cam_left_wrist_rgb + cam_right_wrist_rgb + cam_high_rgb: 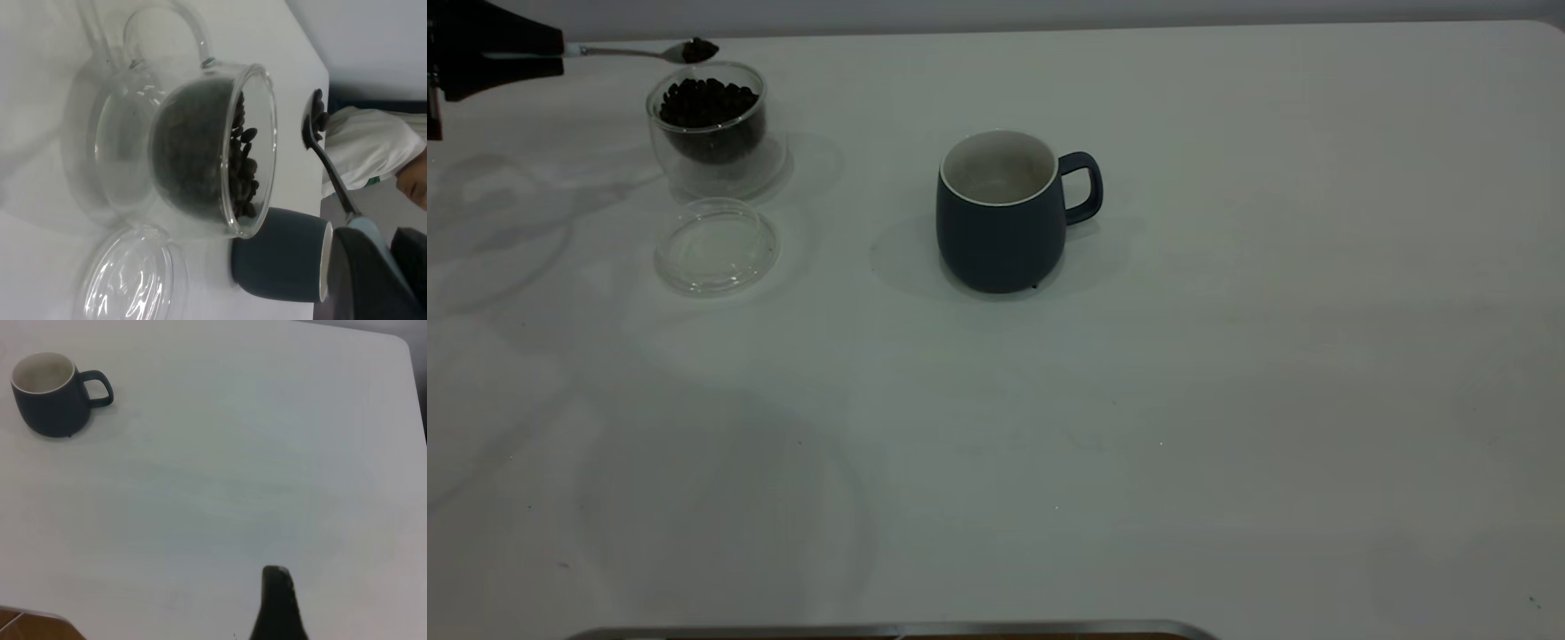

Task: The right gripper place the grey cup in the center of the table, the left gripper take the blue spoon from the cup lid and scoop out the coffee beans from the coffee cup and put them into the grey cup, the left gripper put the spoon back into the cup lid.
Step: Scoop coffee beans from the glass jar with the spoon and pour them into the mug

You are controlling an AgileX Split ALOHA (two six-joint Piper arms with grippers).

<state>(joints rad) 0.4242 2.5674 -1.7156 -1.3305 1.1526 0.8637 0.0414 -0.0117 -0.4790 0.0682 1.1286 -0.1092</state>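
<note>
- The lid (717,246) lies flat and bare on the table (1227,400), nearest the exterior camera, left of centre.
- The mug (1000,222) stands upright mid-table, handle pointing right, well apart from the lid.
- The glass cup (708,129) of beans (707,102) sits just behind the lid.
- The left gripper (534,55), clamped on the spoon (640,52), holds it level above the cup's far rim with beans in its bowl.
- The right gripper (277,607) hovers away from the mug; I cannot tell its finger state.
</note>
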